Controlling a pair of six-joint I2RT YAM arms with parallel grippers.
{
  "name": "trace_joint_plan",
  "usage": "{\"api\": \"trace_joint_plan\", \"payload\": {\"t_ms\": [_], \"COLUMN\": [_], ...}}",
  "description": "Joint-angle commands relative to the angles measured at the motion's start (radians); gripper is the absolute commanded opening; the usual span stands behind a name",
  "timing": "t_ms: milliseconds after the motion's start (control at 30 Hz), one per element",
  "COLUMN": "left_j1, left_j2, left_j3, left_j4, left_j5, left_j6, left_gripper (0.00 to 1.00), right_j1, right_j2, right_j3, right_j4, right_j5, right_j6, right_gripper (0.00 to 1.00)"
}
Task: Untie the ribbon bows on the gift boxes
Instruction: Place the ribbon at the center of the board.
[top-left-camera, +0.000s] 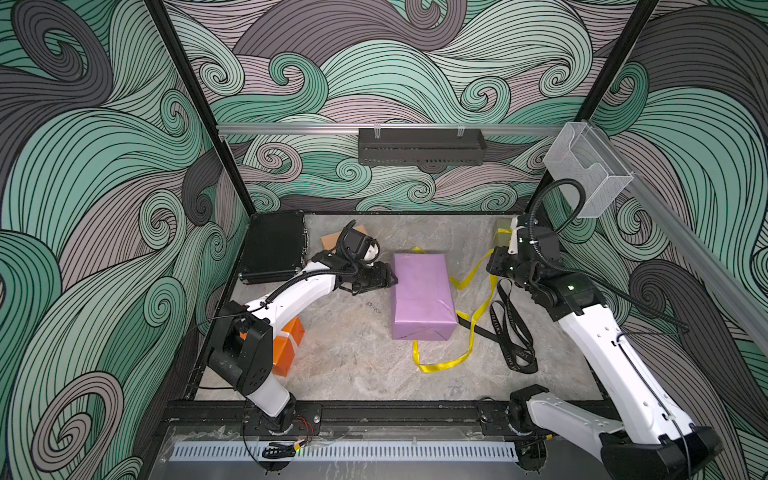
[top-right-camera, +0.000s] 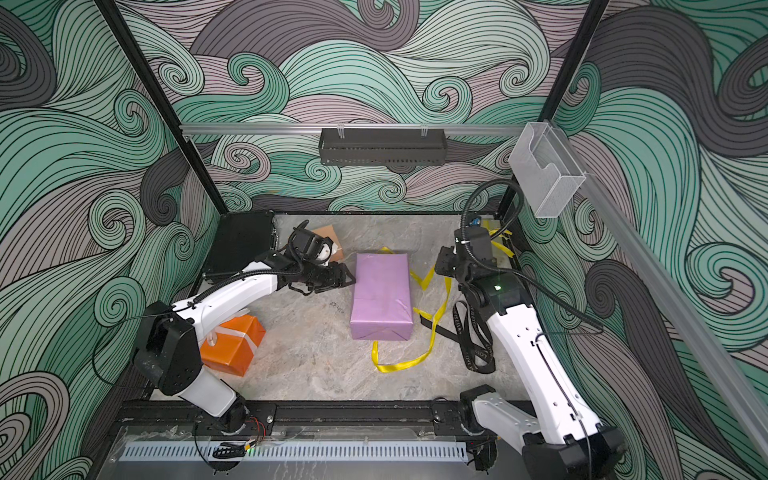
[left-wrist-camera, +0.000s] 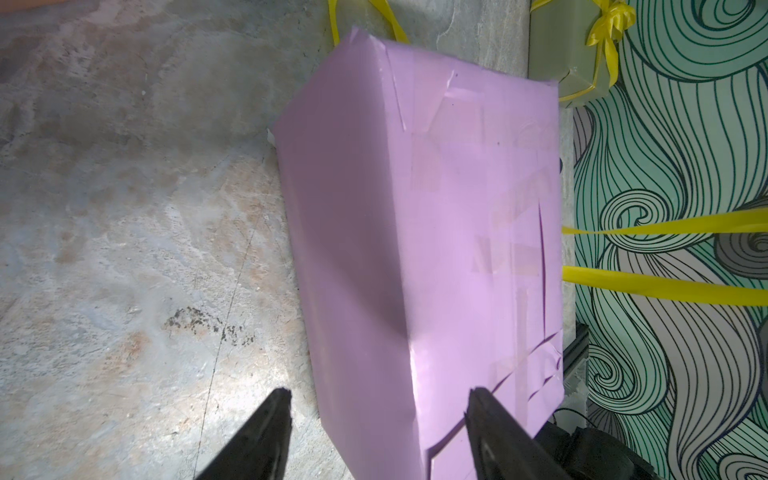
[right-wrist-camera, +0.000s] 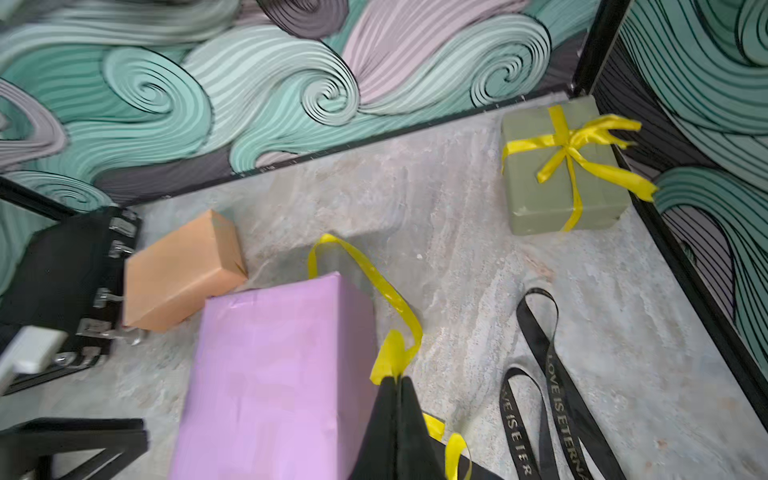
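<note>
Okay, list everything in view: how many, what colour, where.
gift boxes: four; purple box centre, orange box near left, olive-green box far right corner, tan box far left.
yellow ribbons: two; tied bow on the olive-green box, loose yellow ribbon beside the purple box.
black ribbon: one, pale lettering, loose right of the purple box.
white ribbon: one, around the orange box.
hard case: one, black, far left corner.
tray: one, black, back wall rail.
holder: one, clear, right rail.
left fingers: black, open, beside the purple box.
right fingers: black, shut on the loose yellow ribbon.

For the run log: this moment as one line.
left claw open by purple box | right claw shut on yellow ribbon | olive box bow tied
</note>
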Motion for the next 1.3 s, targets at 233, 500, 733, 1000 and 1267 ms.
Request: {"api": "trace_joint_plan", "payload": {"t_ms": [233,500,733,1000,1267], "left_j1": [0.005,0.004,0.003,-0.001,-0.042], "left_j2": [-0.039,-0.029,-0.042,-0.039,-0.013], "left_j3": [-0.007,-0.002,0.000,0.003,0.029], "left_j4": [0.006,0.001,-0.005,-0.012,-0.047], "left_j5": [0.007,0.025,0.015,0.010,-0.002], "left_j6": [0.008,0.007,0.012,0.020,0.059], "left_gripper": [0.68,0.69,0.71,0.73,0.75], "right_j1": [-0.161,-0.172,0.165,0.658,0.830], "right_j2": [0.042,-0.194,-0.231,-0.197,-0.162], "right_j3": [-0.151,-0.349,-0.458,-0.519,-0.538], "right_j4": [-0.031,0.098,0.103,0.025,-0.003], "right_j5": [0.053,-0.092,-0.410,-0.212,0.005], "right_j6": [0.131,0.195,0.130,0.146,0.177], "right_gripper": [0.43,0.65,0.61,0.61,0.61]}}
